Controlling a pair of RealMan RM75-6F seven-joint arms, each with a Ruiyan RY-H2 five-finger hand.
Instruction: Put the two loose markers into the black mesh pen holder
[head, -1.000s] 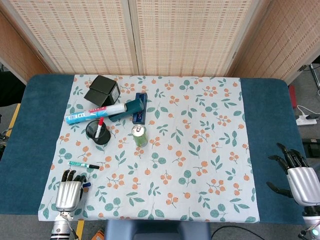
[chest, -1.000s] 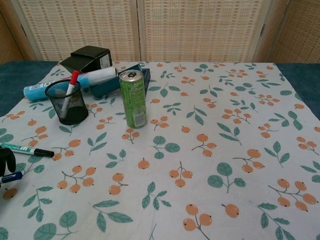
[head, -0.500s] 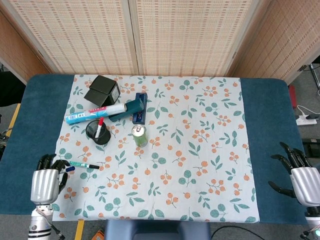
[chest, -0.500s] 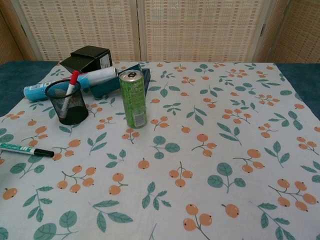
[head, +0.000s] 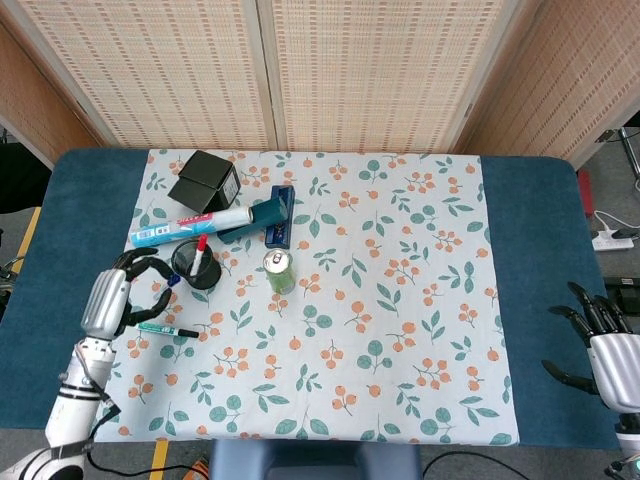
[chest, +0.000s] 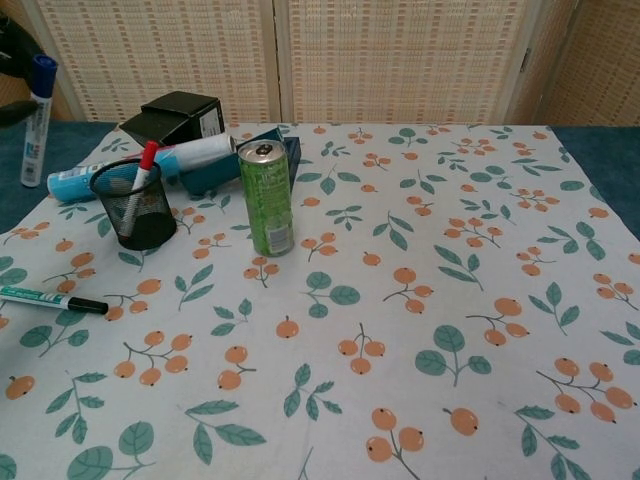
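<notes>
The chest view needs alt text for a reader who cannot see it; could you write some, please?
A blue-capped marker is held upright in the air at top left, above a black mesh holder with a red pen in it. A green marker lies on the floral cloth at left; a green can stands mid-table.

My left hand (head: 112, 296) holds the blue-capped white marker (chest: 37, 118). My right hand (head: 608, 352) is cropped at frame edge. Green-labelled marker (chest: 50, 298): tail cut off in chest view.
</notes>
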